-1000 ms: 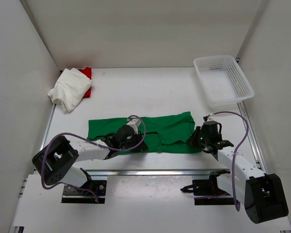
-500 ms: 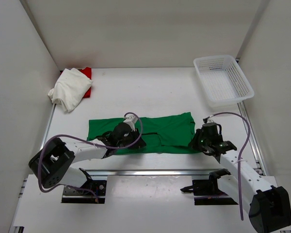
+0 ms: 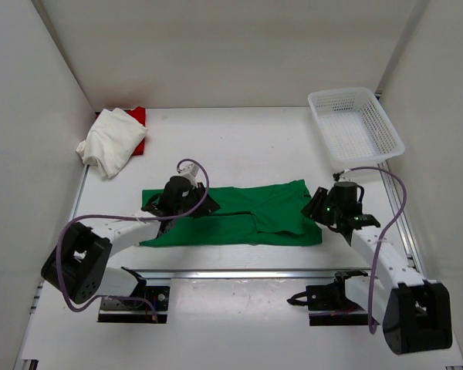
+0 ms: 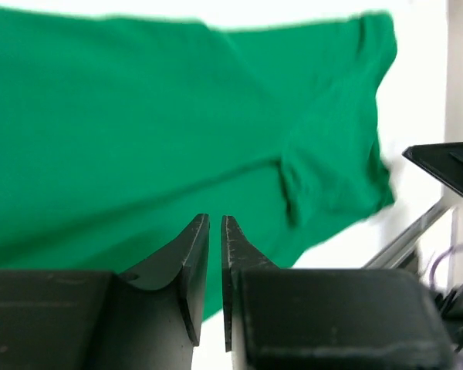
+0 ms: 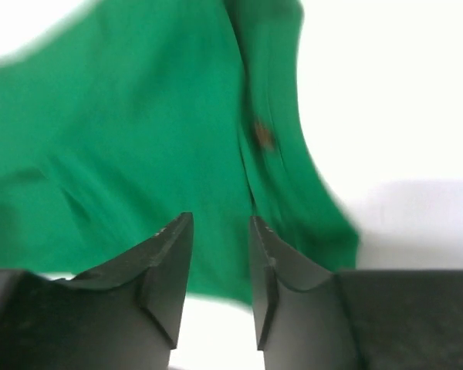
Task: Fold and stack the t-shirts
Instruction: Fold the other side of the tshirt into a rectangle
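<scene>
The green t-shirt [image 3: 247, 216] lies flat as a long band across the table's near middle. It fills the left wrist view [image 4: 139, 123] and the right wrist view [image 5: 139, 131]. My left gripper [image 3: 187, 206] hovers over the shirt's left half, its jaws [image 4: 214, 223] a narrow slit apart with nothing between them. At the shirt's right end my right gripper [image 3: 318, 210] stands open above the cloth, also empty [image 5: 220, 223]. The white t-shirt [image 3: 110, 141] lies crumpled at the back left on top of the red t-shirt [image 3: 139, 116], which shows only as a corner.
A white mesh basket [image 3: 355, 127] sits at the back right. White walls close in the table on three sides. A metal rail [image 3: 239, 271] runs along the near edge, just in front of the green shirt.
My right gripper has opened and let go of the green shirt's right end. My left gripper has travelled back and to the left over the shirt, whose left near edge still lies about straight.
</scene>
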